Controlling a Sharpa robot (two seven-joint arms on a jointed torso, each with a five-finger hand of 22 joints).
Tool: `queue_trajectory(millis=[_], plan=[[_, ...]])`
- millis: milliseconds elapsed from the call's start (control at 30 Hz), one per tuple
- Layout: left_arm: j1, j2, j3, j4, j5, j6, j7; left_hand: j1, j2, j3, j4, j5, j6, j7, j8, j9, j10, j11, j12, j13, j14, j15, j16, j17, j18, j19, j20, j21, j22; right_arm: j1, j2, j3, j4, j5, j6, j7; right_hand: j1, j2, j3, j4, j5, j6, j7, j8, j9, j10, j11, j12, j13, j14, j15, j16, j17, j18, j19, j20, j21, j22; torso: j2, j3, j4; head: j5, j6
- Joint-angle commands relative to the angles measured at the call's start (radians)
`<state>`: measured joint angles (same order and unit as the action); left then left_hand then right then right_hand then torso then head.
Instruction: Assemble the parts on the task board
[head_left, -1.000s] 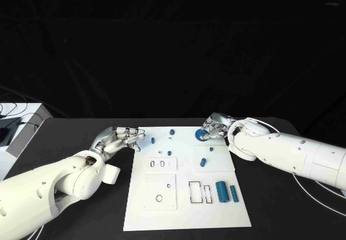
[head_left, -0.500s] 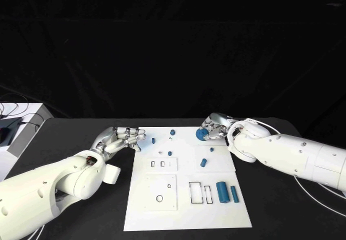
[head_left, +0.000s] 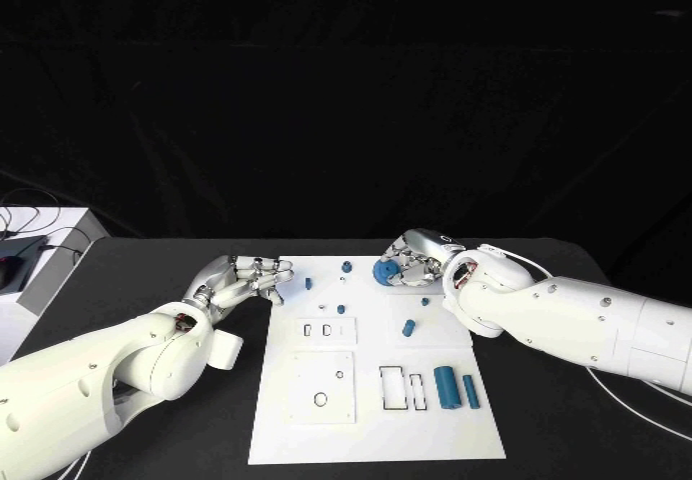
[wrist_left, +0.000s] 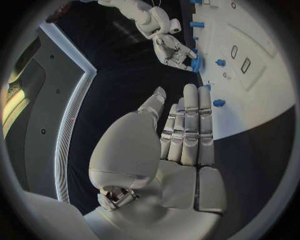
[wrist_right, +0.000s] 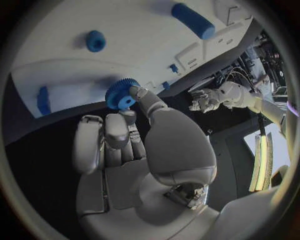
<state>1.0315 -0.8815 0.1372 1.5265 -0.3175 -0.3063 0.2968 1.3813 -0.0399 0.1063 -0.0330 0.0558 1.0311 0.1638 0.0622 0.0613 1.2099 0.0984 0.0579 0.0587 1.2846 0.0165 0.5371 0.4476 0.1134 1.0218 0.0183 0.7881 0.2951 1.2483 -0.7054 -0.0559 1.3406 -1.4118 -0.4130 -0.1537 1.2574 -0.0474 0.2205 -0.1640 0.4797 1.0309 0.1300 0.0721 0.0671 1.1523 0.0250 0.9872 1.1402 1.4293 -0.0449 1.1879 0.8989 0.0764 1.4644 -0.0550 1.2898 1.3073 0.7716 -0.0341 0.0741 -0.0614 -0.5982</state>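
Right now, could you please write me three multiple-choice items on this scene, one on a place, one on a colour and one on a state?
1. Where does the pair of long blue cylinders lie on the white task board?
A. at its far left corner
B. near its right edge, in the near half
C. off the board, on the black table

2. What colour is the toothed gear at the right hand?
A. blue
B. red
C. grey

3. What is the state of the left hand?
A. it grips a cylinder
B. it presses a part into a slot
C. it holds nothing, fingers extended

Answers:
1 B: the head view shows them beside the rectangular slots by the right edge.
2 A: the right wrist view shows a blue gear at the fingertips.
3 C: the left wrist view shows straight fingers with nothing in them.
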Motion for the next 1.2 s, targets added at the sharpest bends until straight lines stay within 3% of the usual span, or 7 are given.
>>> queue_trajectory(millis=[33,300,500,733,933,1200], plan=[[0.0,0.002,0.001,0.002,-0.002,0.018,0.006,-0.001,0.01,0.001,-0.004,-0.002,0.0,0.0,0.0,0.002,-0.007,-0.002,0.001,0.001,-0.003,-0.001,0.001,-0.001,0.012,-0.002,0.003,0.005,-0.001,0.0,0.011,0.001,0.028,-0.09,-0.061,-0.004,-0.006,-0.009,-0.01,0.001,-0.009,0.019,0.014,-0.001,0.001,0.009,0.0,0.0,0.001,0.002,-0.006,-0.003,0.002,-0.012,0.08,-0.008,0.006,0.192,0.001,-0.0003,0.0011,0.002,0.0],[0.0,0.002,0.001,0.003,-0.002,0.019,0.005,-0.001,0.01,0.001,-0.004,-0.002,0.0,0.0,0.0,0.002,-0.007,-0.002,0.001,0.001,-0.003,-0.001,0.001,-0.001,0.012,-0.002,0.003,0.005,-0.001,-0.001,0.047,0.0,0.053,-0.134,-0.072,-0.029,0.0,-0.012,-0.017,0.013,-0.012,0.02,0.014,-0.001,0.001,0.012,0.0,-0.001,0.002,0.002,-0.006,-0.004,0.004,-0.012,0.08,-0.009,0.008,0.193,0.001,-0.0018,0.0003,0.004,0.001],[0.0,0.003,0.001,0.006,-0.002,0.018,0.005,-0.001,0.01,0.001,-0.004,-0.002,0.0,0.0,0.0,0.002,-0.007,-0.002,0.001,0.001,-0.003,-0.001,0.001,-0.001,0.012,-0.002,0.003,0.005,-0.001,-0.004,0.096,-0.004,0.023,-0.156,-0.074,-0.044,0.0,-0.012,-0.017,0.013,-0.012,0.02,0.014,-0.001,0.001,0.012,0.0,-0.001,0.002,0.002,-0.006,-0.004,0.004,-0.012,0.08,-0.009,0.008,0.193,0.003,-0.0008,0.0005,0.001,0.006],[0.0,0.002,0.001,0.01,-0.002,0.019,0.005,-0.001,0.01,0.001,-0.004,-0.002,0.0,0.0,0.0,0.002,-0.007,-0.002,0.001,0.001,-0.003,-0.001,0.001,-0.001,0.012,-0.002,0.003,0.005,-0.001,-0.015,0.138,-0.006,-0.018,-0.183,-0.076,-0.064,0.003,-0.013,-0.017,0.017,-0.011,0.018,0.014,-0.002,0.001,0.01,0.0,-0.005,0.0,0.002,-0.006,-0.004,0.006,-0.013,0.08,-0.009,0.01,0.193,0.002,-0.0015,0.0036,0.0,-0.001],[0.0,0.0,0.001,0.012,-0.002,0.018,0.005,-0.001,0.01,0.001,-0.004,-0.002,0.0,0.0,0.0,0.002,-0.007,-0.002,0.001,0.001,-0.003,-0.001,0.001,-0.001,0.012,-0.002,0.003,0.005,-0.001,-0.025,0.161,-0.007,-0.037,-0.192,-0.07,-0.066,0.003,-0.015,-0.018,0.018,-0.013,0.016,0.015,-0.002,0.001,0.008,0.0,-0.009,-0.002,0.002,-0.006,-0.006,0.006,-0.013,0.08,-0.009,0.008,0.193,0.004,0.0007,0.0003,0.007,-0.004],[0.0,0.001,0.001,0.014,-0.002,0.018,0.006,-0.001,0.01,0.001,-0.004,-0.002,0.0,0.0,0.0,0.002,-0.007,-0.002,0.001,0.001,-0.003,-0.001,0.001,-0.001,0.012,-0.002,0.003,0.005,-0.001,-0.035,0.185,-0.009,-0.058,-0.213,-0.069,-0.068,0.004,-0.016,-0.018,0.019,-0.013,0.016,0.015,-0.002,0.001,0.007,0.0,-0.013,-0.004,0.002,-0.006,-0.007,0.007,-0.013,0.08,-0.008,0.008,0.193,0.002,0.0002,0.0013,0.008,-0.008]])
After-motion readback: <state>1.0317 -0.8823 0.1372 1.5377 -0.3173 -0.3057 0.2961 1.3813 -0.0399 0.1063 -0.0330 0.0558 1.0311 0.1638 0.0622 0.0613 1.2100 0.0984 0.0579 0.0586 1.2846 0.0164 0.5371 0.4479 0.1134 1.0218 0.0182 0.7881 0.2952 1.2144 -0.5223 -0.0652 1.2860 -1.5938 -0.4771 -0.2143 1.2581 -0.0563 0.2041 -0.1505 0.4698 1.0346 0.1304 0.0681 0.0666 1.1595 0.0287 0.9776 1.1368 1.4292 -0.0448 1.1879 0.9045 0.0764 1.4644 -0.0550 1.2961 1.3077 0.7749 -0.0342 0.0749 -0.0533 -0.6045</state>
